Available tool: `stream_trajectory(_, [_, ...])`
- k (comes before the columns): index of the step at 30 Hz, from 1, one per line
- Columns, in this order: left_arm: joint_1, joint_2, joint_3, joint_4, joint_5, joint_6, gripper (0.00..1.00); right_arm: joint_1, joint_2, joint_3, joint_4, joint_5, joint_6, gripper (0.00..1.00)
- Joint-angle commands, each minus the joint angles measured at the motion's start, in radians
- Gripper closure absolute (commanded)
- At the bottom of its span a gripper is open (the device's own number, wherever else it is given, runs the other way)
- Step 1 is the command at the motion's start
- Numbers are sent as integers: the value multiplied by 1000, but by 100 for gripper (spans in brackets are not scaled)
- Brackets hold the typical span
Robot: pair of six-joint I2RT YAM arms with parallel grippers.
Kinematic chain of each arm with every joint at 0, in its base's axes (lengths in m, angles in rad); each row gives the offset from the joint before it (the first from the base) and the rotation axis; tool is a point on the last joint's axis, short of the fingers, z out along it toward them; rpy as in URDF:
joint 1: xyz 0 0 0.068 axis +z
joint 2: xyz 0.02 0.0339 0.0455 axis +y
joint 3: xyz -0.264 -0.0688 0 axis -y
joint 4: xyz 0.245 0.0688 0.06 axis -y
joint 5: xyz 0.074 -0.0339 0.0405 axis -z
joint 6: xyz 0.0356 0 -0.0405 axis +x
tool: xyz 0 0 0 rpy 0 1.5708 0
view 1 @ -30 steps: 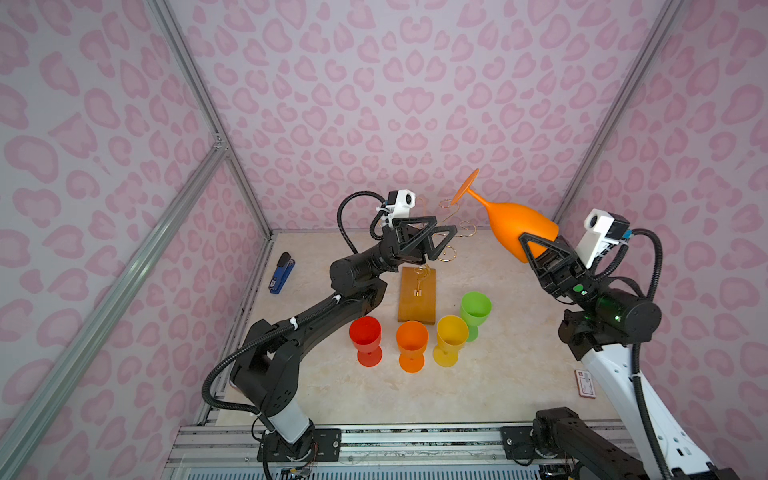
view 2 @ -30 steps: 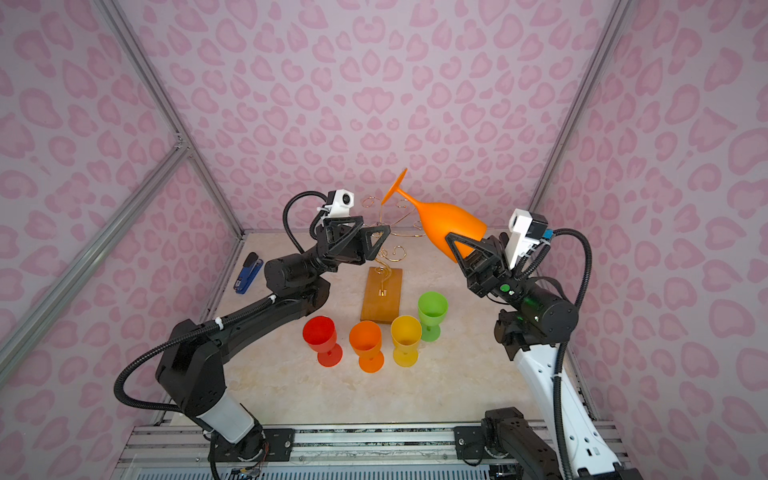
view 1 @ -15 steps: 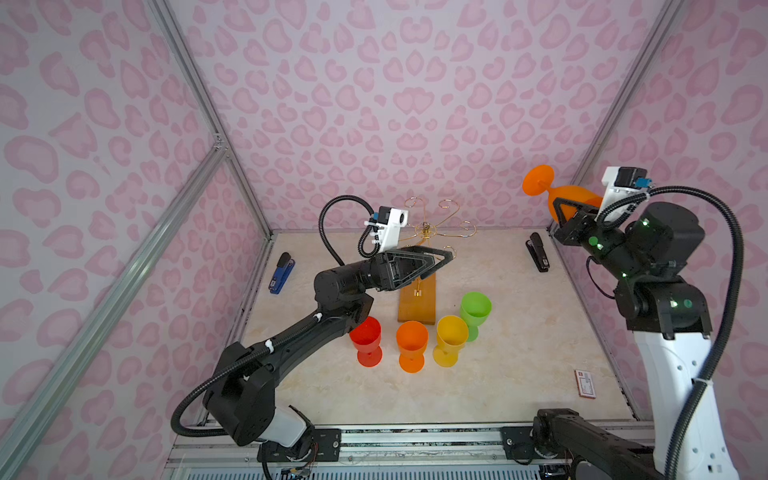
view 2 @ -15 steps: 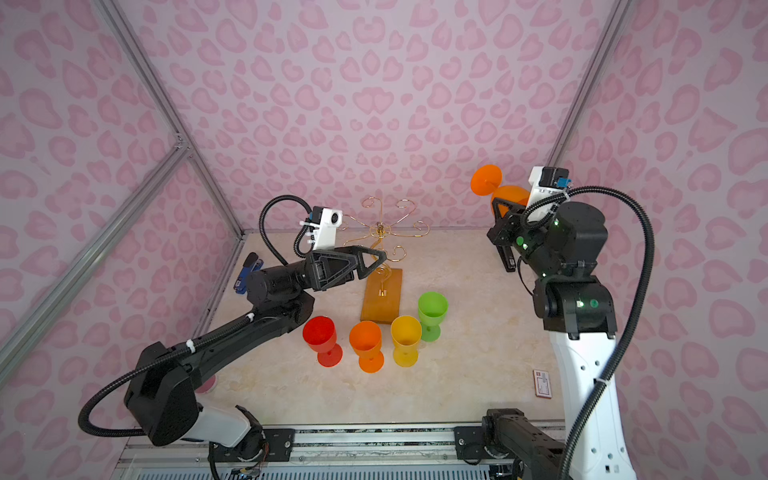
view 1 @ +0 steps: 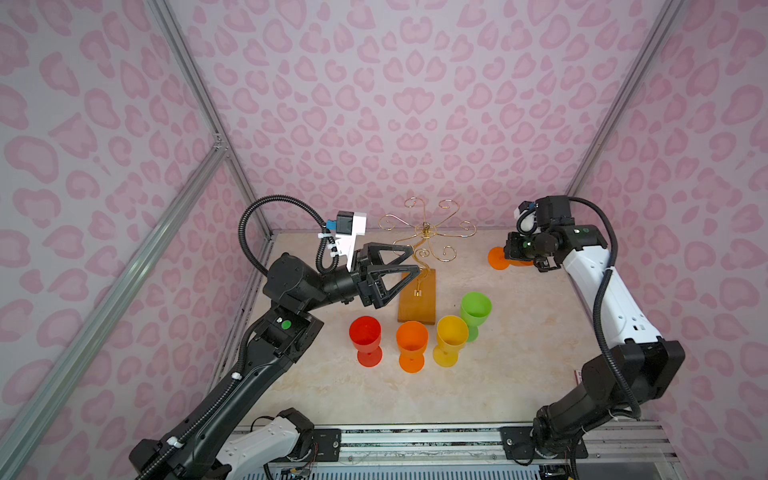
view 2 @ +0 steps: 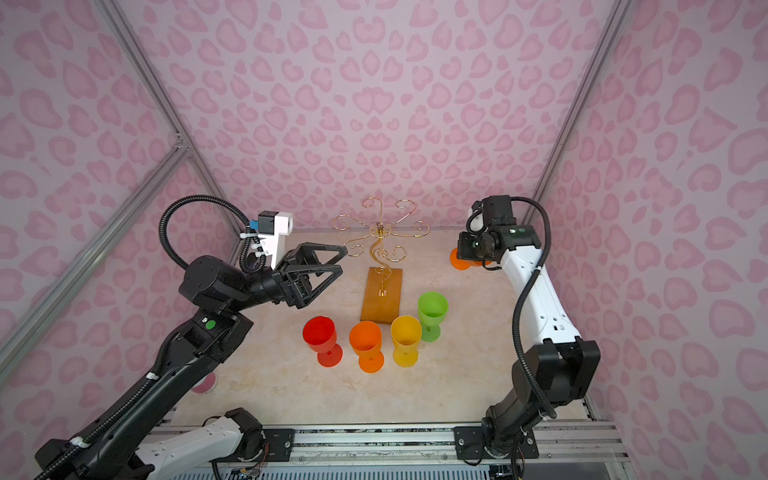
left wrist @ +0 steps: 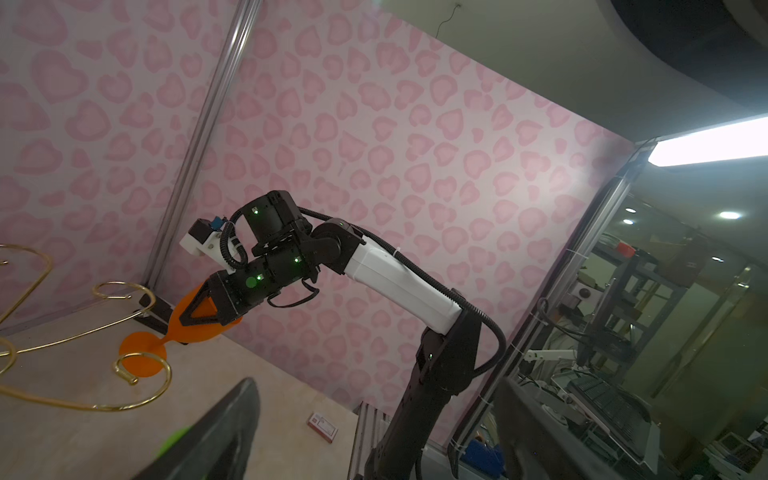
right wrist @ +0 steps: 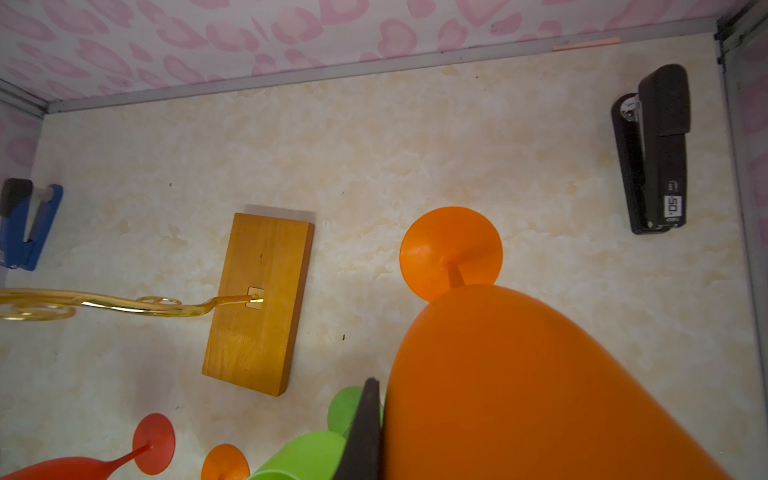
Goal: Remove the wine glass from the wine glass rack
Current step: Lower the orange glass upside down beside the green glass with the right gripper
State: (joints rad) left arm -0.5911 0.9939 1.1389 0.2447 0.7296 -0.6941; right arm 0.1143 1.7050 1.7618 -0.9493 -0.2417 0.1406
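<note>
Right pincer (left wrist: 197,311) clamps the orange wine glass (right wrist: 519,374) by its bowl, clear of the wine glass rack (view 1: 419,303).
The glass tilts, foot pointing toward the rack, low near the tabletop (view 1: 498,374) at the back right corner, well apart from the gold arms. The left pincer (view 1: 414,260) gapes empty near the rack's stem. 4 coloured goblets (view 1: 451,332) stand in front of the base.

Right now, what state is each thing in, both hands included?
Wine glass rack, upright, nothing hanging on it.
Orange wine glass, off the rack, tilted, gripped at the bowl.
Right hand, shut on the orange wine glass.
Left hand, open, empty, beside the rack.
Red glass, standing upright.
Second orange glass, standing upright.
Yellow glass, standing upright.
Green glass, standing upright.
Black stapler, closed, lying flat.
</note>
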Motion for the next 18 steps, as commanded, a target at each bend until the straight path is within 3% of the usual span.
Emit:
stream_trajectory(1, [2,-49,-6,-173,-58,116,10,36,94,45,-79,52,-50,100])
stream_trajectory(9, [5,-117,-20,-246,-89,147,10,120,324,218,-243,96,-93,100])
stream_trajectory(18, [8,-110,-7,-275,-94,166,10,130,361,187,-223,32,-93,100])
